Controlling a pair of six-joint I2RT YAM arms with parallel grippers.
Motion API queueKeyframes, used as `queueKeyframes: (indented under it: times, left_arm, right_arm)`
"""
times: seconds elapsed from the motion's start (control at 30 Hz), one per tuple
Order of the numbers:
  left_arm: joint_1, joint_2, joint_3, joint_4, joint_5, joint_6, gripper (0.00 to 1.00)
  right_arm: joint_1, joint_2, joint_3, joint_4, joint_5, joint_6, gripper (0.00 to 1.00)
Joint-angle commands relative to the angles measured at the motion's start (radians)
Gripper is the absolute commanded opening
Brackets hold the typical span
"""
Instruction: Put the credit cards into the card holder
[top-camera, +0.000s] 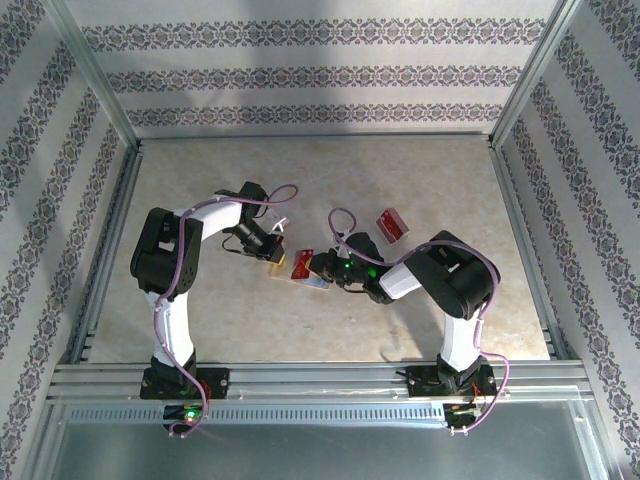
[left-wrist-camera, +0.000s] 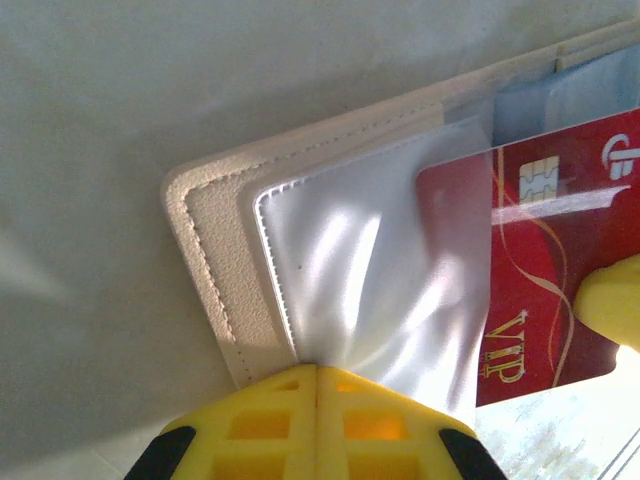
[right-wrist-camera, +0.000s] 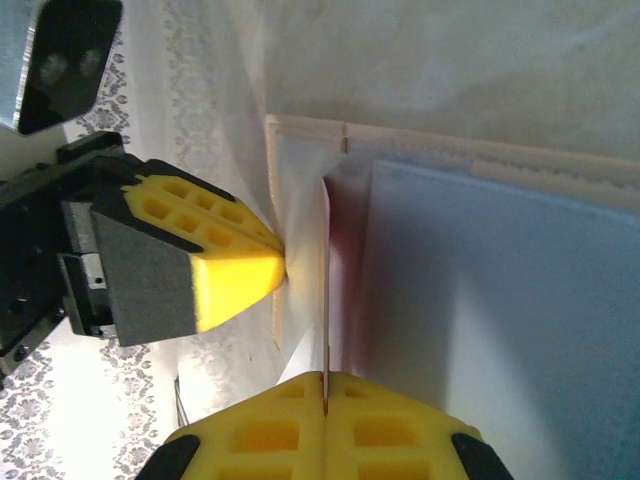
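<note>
The tan card holder (left-wrist-camera: 215, 260) lies open on the table, its clear sleeves spread out. My left gripper (left-wrist-camera: 317, 368) is shut on the edge of one clear sleeve (left-wrist-camera: 370, 270). A red credit card (left-wrist-camera: 540, 260) with gold "VIP" lettering sits partly inside that sleeve. My right gripper (right-wrist-camera: 325, 378) is shut on the card (right-wrist-camera: 326, 280), which shows edge-on there, next to the holder's stitched rim (right-wrist-camera: 300, 130). In the top view the two grippers meet at mid-table, left (top-camera: 268, 255) and right (top-camera: 322, 268), with the red card (top-camera: 300, 262) between them. Another red credit card (top-camera: 392, 224) lies to the right.
Metal frame rails (top-camera: 300, 375) run along the near edge, and patterned walls close in the other sides. The left gripper's yellow finger (right-wrist-camera: 220, 270) sits close beside the card in the right wrist view.
</note>
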Motion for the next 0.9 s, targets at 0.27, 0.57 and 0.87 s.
queueKeyframes:
  times: [0.27,0.57,0.87]
  left_arm:
    - [-0.004,-0.002,-0.013,-0.037,-0.020,0.020,0.00]
    - [-0.004,-0.014,-0.021,-0.032,-0.016,0.014,0.00]
    - [-0.004,-0.034,-0.027,-0.029,-0.019,0.006,0.00]
  right_arm:
    - [0.003,0.070,-0.003,0.115,0.040,0.019,0.00]
    - [0.031,0.113,0.012,0.120,0.059,0.039,0.00]
    - [0.056,0.067,0.036,-0.028,0.076,0.004,0.03]
